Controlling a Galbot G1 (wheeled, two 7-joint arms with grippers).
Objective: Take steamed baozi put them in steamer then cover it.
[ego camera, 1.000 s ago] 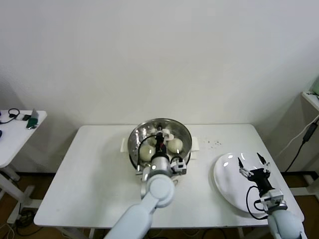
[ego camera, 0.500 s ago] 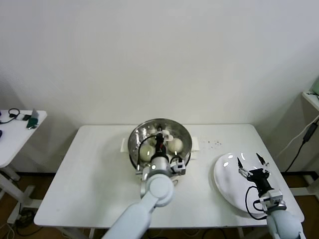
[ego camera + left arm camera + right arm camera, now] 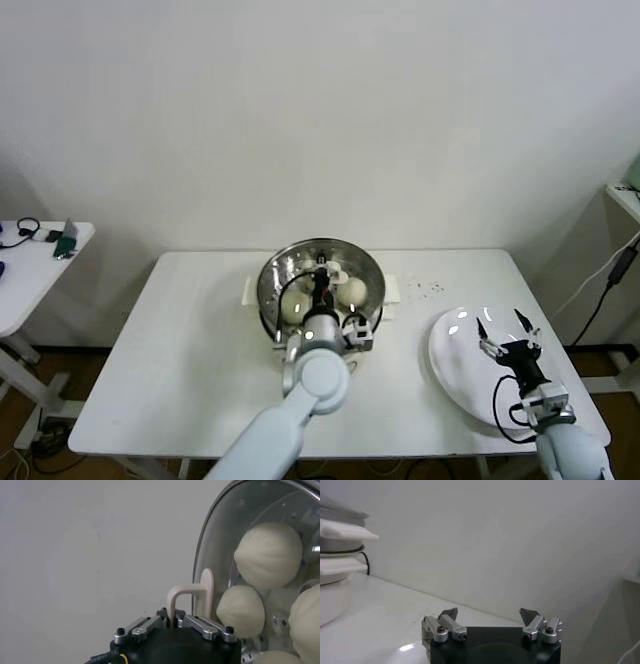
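**Q:** Where are the buns (image 3: 269,554) seen, and how much of the job is done?

**A:** Four cream-white buns are pictured inside the steel steamer (image 3: 275,283), near the back middle of the white table (image 3: 190,340). The glass lid (image 3: 215,550) is shown over them; through it the buns are visible in the left wrist view. Loading is judged complete, and the covering all but complete.

**Q:** What is held by the left gripper (image 3: 176,618)?

**A:** Its jaws are seen closed on the lid's cream bar handle (image 3: 192,596), directly above the steamer. Whether the lid's rim is fully seated cannot be told.

**Q:** And the other arm?

**A:** The right gripper (image 3: 507,332) is parked over the bare white plate (image 3: 455,365) at the table's right, well apart from the steamer, with jaws spread wide and nothing held.

**Q:** What is left?

**A:** Only the handle's release and the arm's withdrawal, it is judged.
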